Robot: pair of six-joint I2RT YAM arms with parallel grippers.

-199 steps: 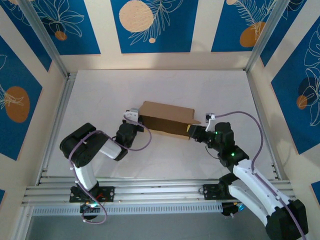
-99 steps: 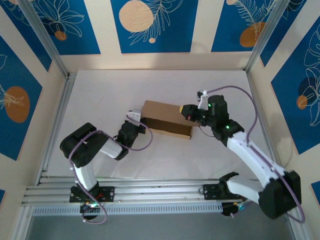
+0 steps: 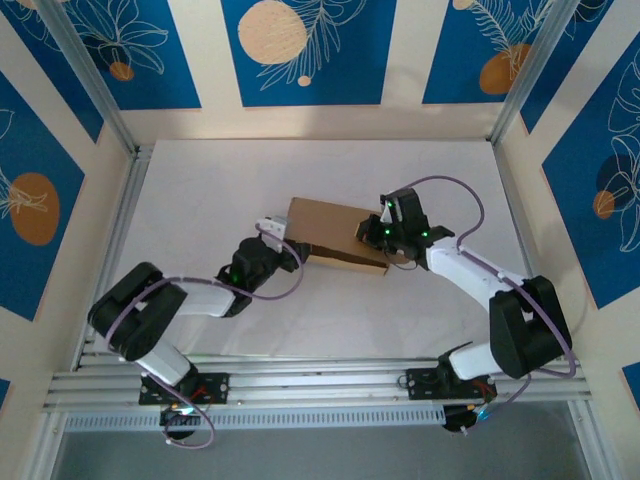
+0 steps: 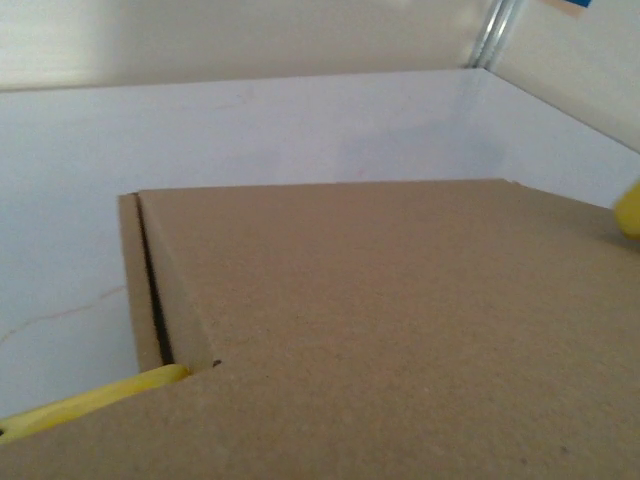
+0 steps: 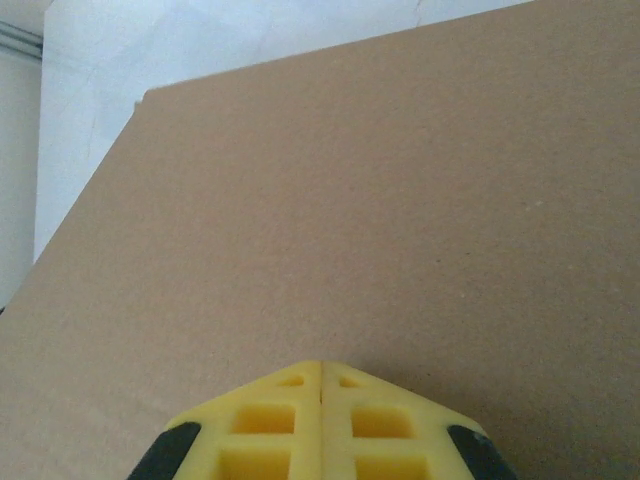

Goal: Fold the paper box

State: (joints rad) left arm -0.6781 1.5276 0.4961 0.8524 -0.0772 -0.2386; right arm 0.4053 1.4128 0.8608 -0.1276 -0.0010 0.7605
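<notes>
The left gripper (image 3: 287,250) is at the near left corner of the paper box (image 3: 330,228). In the left wrist view, one yellow finger (image 4: 90,405) goes under the edge of the brown cardboard (image 4: 400,320). This gripper is spread, not pinching.

The box lies about in the middle of the white table (image 3: 200,200), with its top panel still partly raised.

A little farther, at the right end of the box, the right gripper (image 3: 368,232) is over the top panel. Its yellow fingers are pressed together (image 5: 322,368), with nothing between them, and their tips touch the cardboard (image 5: 350,200).
</notes>
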